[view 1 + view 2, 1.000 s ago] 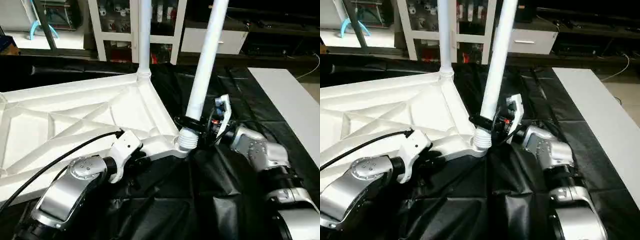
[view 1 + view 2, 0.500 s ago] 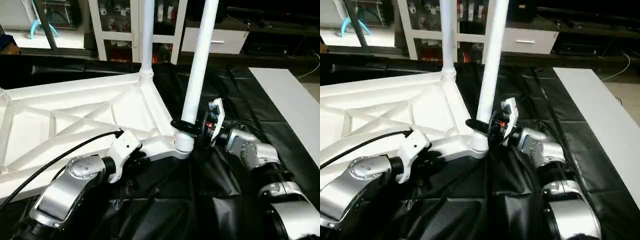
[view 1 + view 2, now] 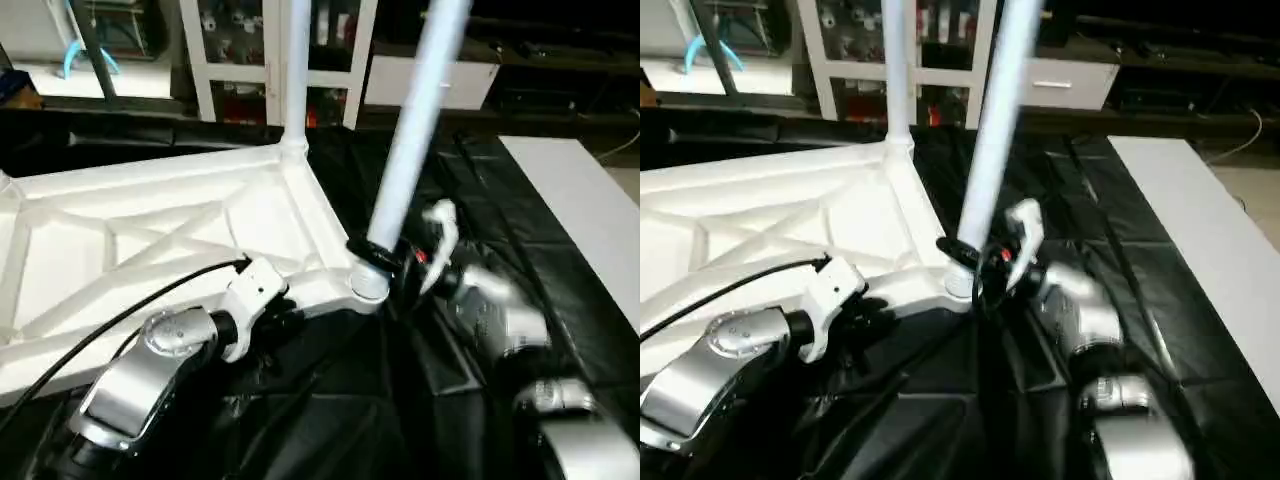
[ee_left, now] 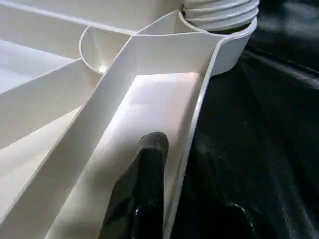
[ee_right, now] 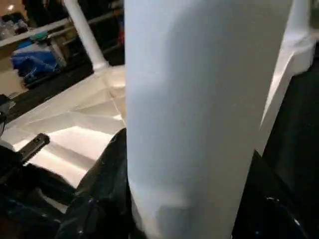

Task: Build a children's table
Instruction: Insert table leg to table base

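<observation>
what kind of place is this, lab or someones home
Probably someone's home, a living room: a work surface draped in black sheeting, a white glass-door cabinet behind, and the upturned table top.

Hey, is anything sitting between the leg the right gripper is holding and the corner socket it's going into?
Nothing visible: the leg held by the right gripper already meets the corner socket directly.

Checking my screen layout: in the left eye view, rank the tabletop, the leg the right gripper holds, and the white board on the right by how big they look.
1. Tabletop, largest.
2 and 3. The held leg and the white board look alike in area, and both are cut off by the picture's edge, so unranked.
</observation>
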